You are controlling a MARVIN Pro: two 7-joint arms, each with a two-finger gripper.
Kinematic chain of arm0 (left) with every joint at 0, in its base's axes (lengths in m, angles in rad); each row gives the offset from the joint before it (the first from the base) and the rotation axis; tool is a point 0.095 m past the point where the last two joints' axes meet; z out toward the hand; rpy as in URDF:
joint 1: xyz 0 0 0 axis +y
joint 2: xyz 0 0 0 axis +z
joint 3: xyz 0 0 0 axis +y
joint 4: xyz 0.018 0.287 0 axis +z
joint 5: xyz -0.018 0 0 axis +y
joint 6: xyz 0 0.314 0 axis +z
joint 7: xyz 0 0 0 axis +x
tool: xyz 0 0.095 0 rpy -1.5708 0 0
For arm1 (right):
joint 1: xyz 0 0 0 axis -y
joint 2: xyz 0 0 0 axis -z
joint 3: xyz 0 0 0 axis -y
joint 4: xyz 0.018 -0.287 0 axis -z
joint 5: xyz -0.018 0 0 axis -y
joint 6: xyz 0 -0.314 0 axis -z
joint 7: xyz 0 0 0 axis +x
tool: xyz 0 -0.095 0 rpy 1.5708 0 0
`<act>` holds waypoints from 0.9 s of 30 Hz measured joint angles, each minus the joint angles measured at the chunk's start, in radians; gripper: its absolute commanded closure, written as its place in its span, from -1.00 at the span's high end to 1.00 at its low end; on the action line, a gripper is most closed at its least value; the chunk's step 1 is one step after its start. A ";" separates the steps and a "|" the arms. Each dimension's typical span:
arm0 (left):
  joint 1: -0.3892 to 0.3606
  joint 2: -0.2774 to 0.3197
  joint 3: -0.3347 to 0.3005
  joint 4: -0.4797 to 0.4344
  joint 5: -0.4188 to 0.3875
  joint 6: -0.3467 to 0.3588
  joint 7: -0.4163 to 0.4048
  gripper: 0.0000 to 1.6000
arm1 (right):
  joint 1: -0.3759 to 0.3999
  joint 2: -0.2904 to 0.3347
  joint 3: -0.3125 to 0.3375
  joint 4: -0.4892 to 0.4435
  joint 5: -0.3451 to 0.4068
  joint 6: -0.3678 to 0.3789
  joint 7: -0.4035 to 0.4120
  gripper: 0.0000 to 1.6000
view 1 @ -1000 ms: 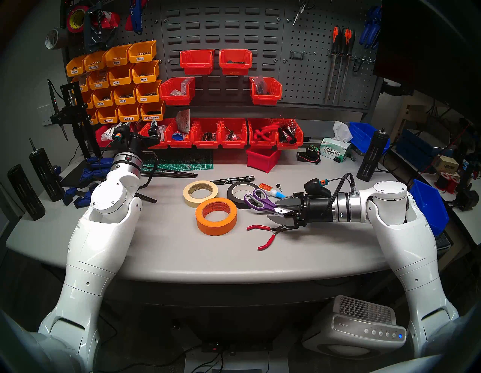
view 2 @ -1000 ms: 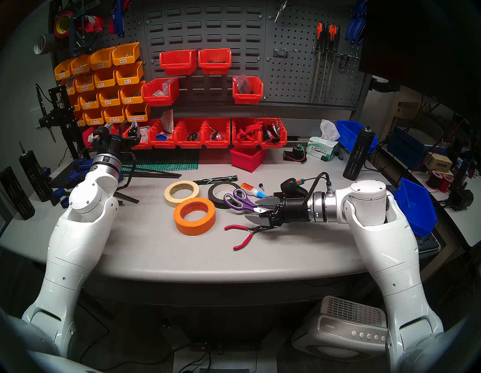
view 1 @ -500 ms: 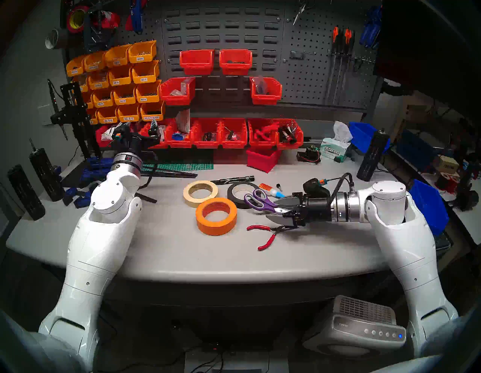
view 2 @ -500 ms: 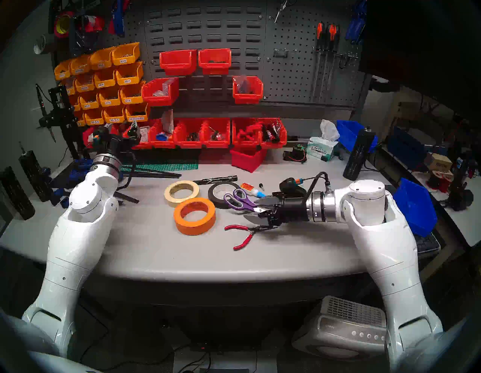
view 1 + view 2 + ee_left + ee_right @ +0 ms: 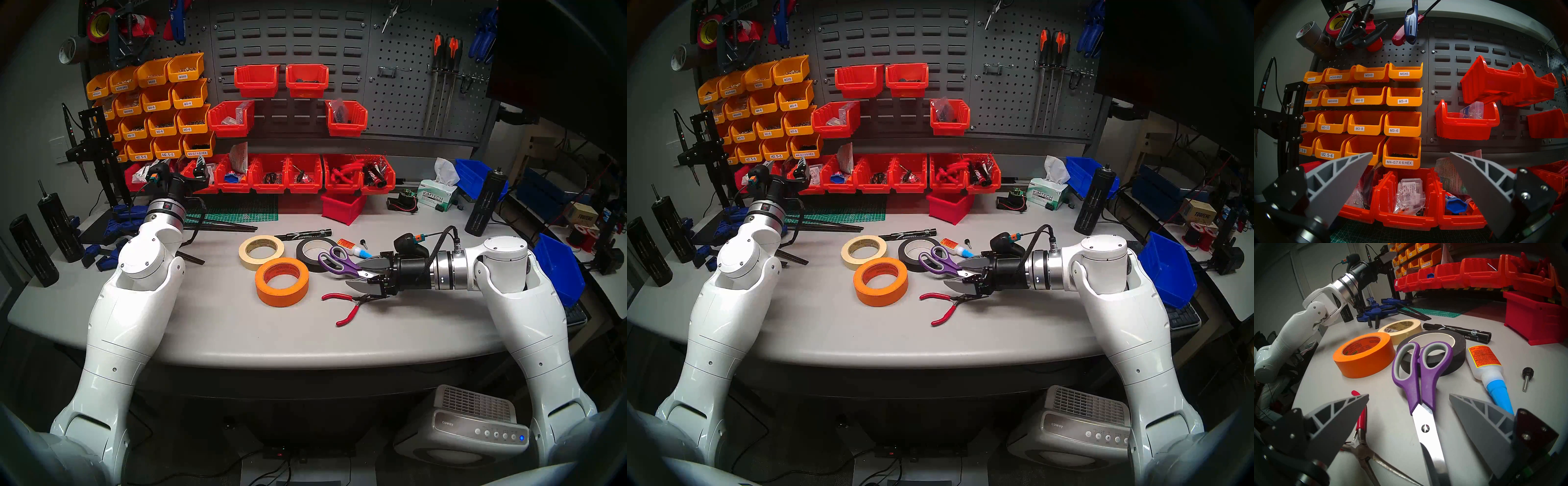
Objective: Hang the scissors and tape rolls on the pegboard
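None of the four task items hangs on the pegboard (image 5: 403, 101) yet: the scissors and all three tape rolls lie on the table (image 5: 203, 325), so every hanging step is judged to remain. Reading left to right, the left gripper (image 5: 1411, 171) is raised at the far left before the orange bins (image 5: 1371, 96), its fingers spread wide with nothing between them. The cream tape roll (image 5: 261, 251) lies left of centre; the orange tape roll (image 5: 282, 281) sits just nearer, touching or almost touching it; the black tape roll (image 5: 314, 253) lies to the right. The scissors (image 5: 1422, 378) rest with their purple handles on the black roll and their blades pointing right, toward the right arm. The right gripper (image 5: 1408, 412) straddles the blades near the pivot; the wrist view shows its fingers (image 5: 1480, 421) apart on either side of the blades, not yet in contact, so no grip is established. Red-handled pliers (image 5: 346, 305) lie just near of this gripper. Legible writing, left to right: "3M" on the grey duct tape (image 5: 1308, 33); bin labels "M3X8 BAD", "M3X8", "M3X6", "M4X4X6", "M4-6", "M3-4", "M3-12", "M3-8", "M3-6", "M2.5-6" and "M4-0.7 X 6 HEX"; "KIMTECH" on the tissue box (image 5: 436, 197); "coway" on the air purifier (image 5: 475, 424) below the table. Print on the marker (image 5: 1457, 332) and glue bottle (image 5: 1485, 365) is too small to read reliably.
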 measured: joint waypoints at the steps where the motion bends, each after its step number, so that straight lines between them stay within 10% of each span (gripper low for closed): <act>1: 0.000 0.000 0.000 0.000 0.000 0.000 0.000 1.00 | 0.000 -0.001 -0.001 0.000 0.001 0.000 0.004 -1.00; 27: 0.000 0.000 0.000 0.000 0.000 0.000 0.000 1.00 | -0.007 -0.026 0.021 0.014 0.002 -0.019 -0.025 -1.00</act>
